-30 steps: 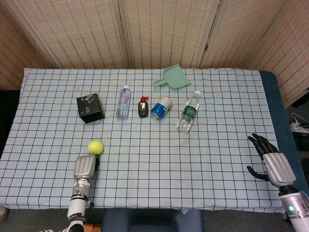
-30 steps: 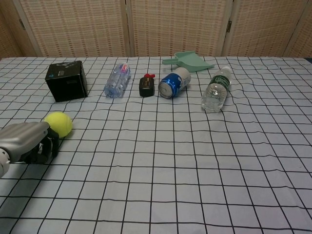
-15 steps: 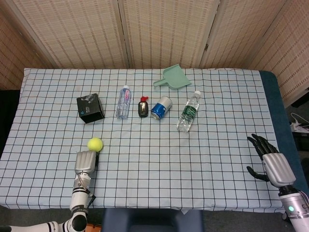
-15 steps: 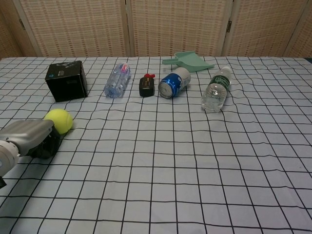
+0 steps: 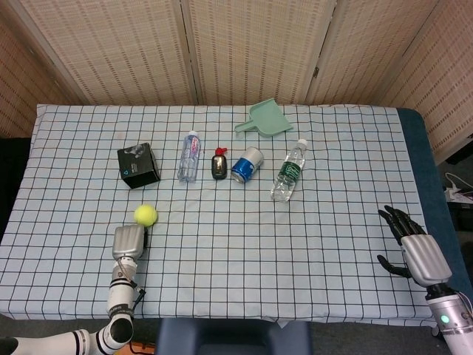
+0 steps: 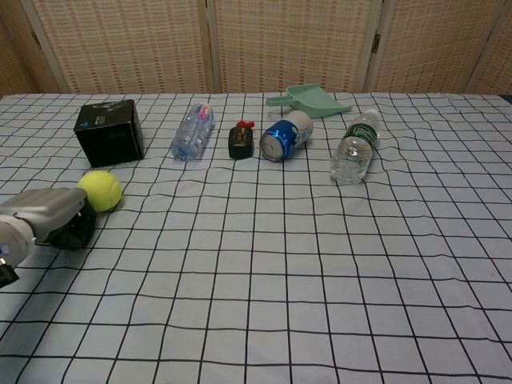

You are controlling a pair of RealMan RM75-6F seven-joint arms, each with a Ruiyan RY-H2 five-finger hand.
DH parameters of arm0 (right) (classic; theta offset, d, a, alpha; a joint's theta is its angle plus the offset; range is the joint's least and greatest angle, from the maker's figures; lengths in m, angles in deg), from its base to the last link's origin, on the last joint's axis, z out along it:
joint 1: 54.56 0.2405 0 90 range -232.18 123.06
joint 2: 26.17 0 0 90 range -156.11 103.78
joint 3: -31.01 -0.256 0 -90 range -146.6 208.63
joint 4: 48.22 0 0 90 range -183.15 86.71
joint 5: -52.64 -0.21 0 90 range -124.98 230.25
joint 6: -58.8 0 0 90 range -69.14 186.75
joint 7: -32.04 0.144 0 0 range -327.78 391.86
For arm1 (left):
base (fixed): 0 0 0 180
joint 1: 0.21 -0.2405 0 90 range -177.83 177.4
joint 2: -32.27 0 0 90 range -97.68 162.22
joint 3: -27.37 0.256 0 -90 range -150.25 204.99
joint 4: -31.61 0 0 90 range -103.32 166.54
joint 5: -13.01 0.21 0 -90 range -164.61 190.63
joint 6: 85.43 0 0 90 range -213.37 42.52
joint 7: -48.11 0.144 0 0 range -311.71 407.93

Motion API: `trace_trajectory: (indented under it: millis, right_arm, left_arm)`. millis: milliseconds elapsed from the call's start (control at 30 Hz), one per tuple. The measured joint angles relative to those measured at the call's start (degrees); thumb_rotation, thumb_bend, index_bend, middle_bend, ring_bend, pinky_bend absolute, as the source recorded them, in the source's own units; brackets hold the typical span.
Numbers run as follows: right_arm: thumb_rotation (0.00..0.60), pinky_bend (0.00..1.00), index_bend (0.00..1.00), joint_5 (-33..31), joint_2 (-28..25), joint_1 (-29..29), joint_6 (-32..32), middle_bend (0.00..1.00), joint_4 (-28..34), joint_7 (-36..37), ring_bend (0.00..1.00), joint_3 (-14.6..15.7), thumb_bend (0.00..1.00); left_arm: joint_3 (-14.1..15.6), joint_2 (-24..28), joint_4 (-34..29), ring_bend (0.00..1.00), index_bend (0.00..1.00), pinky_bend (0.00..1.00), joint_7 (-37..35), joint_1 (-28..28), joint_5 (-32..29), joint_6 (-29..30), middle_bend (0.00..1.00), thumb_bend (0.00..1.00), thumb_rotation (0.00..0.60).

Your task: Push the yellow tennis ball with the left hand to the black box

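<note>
Pushing forward just behind the ball [image 6: 99, 190] with fingers [image 6: 74, 231] curled under and holding nothing, the left hand [image 6: 46, 216] risks an off-centre nudge rolling it past the nearby box [image 6: 110, 132], while the right hand [image 5: 414, 242] idles open.

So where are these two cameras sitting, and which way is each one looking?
Head view: high up, looking steeply down on the whole checked table; it shows the left hand with its forearm at the near edge, and the right hand at the right.
Chest view: lower, looking nearly level across the table toward the wicker screen; only the left hand shows, at the left edge.
Both share the yellow tennis ball just ahead of the left hand, the black box, and the row of bottles beyond.
</note>
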Motion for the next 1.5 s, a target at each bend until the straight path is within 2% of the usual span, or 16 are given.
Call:
trace_trajectory:
  millis: [500,833,1333,1500]
  right_arm:
    - [0.6,0.17,0.04,0.5,-0.2,-0.1,0.2,0.0,0.2,0.3,0.0,0.3,0.21]
    - [0.6,0.17,0.04,1.0,-0.3,-0.1,0.5,0.0,0.3,0.8,0.0,0.5,0.21]
    - [0.6,0.17,0.04,0.7,-0.3,0.0,-0.1,0.0,0.2,0.7,0.0,0.6,0.21]
    - [0.6,0.17,0.04,0.5,-0.2,0.1,-0.3,0.0,0.2,0.6,0.0,0.6,0.21]
  left_arm:
    - [-2.9,2.9,-5.8,0.63,0.54,0.91,0.8,3.3,-6.0,-0.2,0.63,0.81,0.6]
    - [-3.4,4.0,-7.4,0.63,0.54,0.91,0.9,5.6,-9.3,1.1,0.63,0.81,0.6]
    - [-0.7,1.3,2.2,0.63,0.54,0.91,0.2,8.3,-7.0,0.3,0.63,0.81,0.6]
    - [-1.2,0.1,5.2,0.63,0.54,0.91,-0.7,9.0,-7.8,-0.8,0.63,0.81,0.6]
